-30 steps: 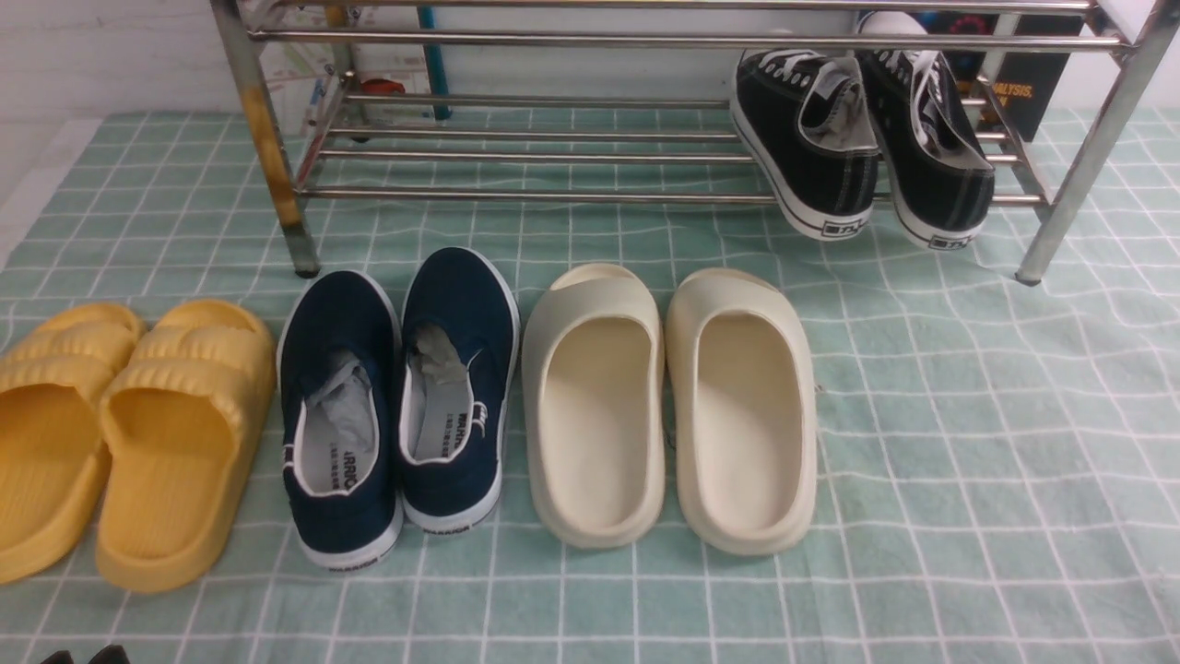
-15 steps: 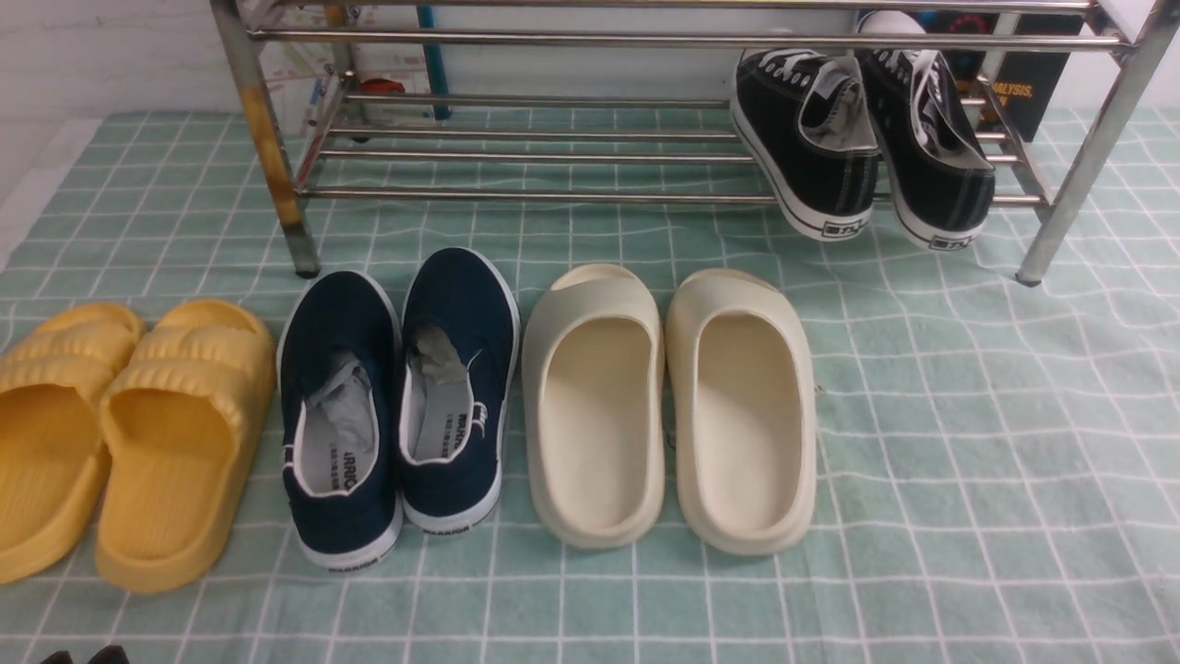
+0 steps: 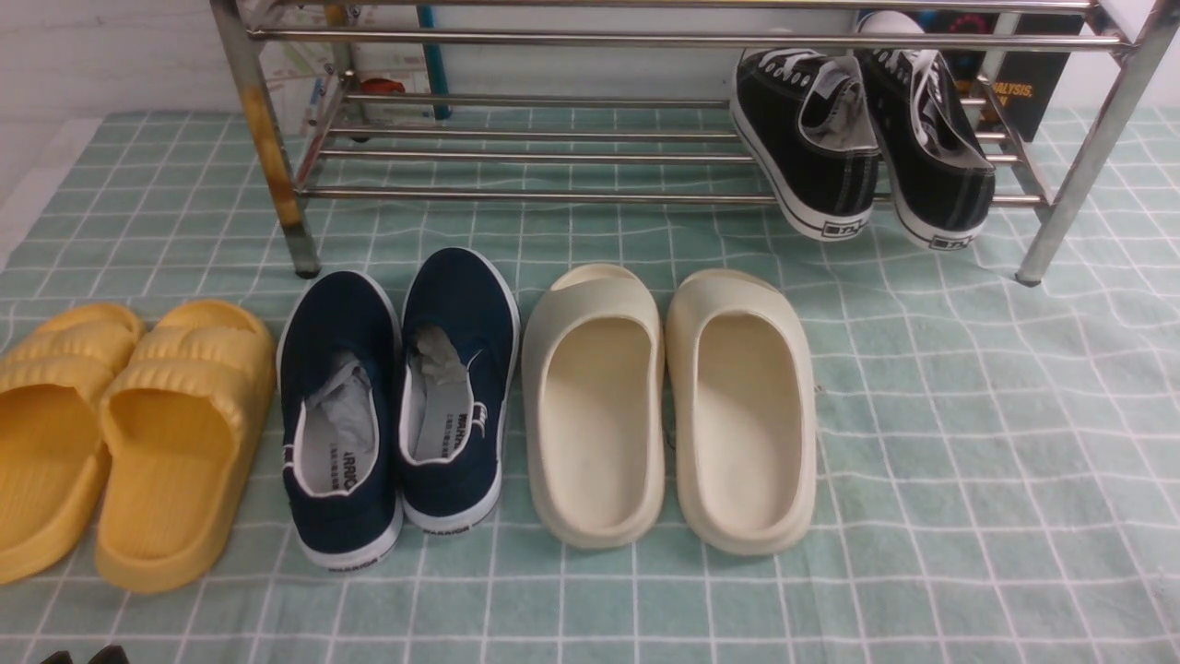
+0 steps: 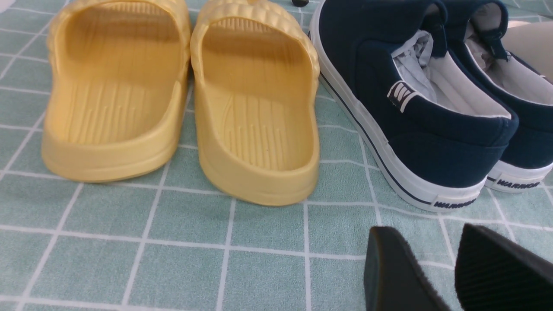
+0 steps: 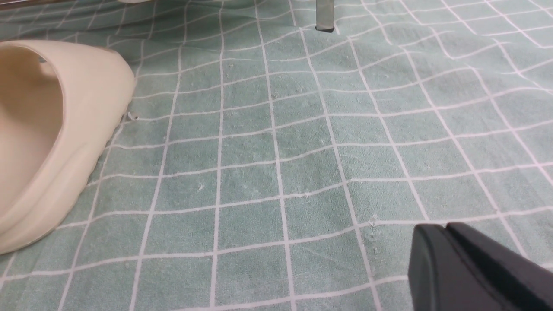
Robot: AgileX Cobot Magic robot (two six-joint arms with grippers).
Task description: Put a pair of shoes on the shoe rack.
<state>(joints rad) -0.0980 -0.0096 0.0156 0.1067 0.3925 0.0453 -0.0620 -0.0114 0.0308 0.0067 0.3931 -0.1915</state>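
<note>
Nothing has shifted: canvas pair of shoes (image 3: 862, 138) rests on tubular shoe rack (image 3: 553, 157); left jaws apart, right jaws together.

Mint-green checked cloth (image 3: 968, 443) on table, white wall (image 3: 83, 55) behind, even light

1. Green cloth (image 5: 276, 164) with a white grid covers the desk; it is slightly wrinkled and fills most of the view.
2. Cream slide (image 5: 47, 138), only partly in frame, lies on the cloth with its opening visible.
3. Metal rack leg (image 5: 324, 15) with a dark foot stands on the cloth at the far edge, well apart from the slide.
4. Right gripper (image 5: 449, 229): black fingers (image 5: 432, 268) sit pressed together, nothing between them, above bare cloth.
5. Small lint specks dot the cloth near the slide.
</note>
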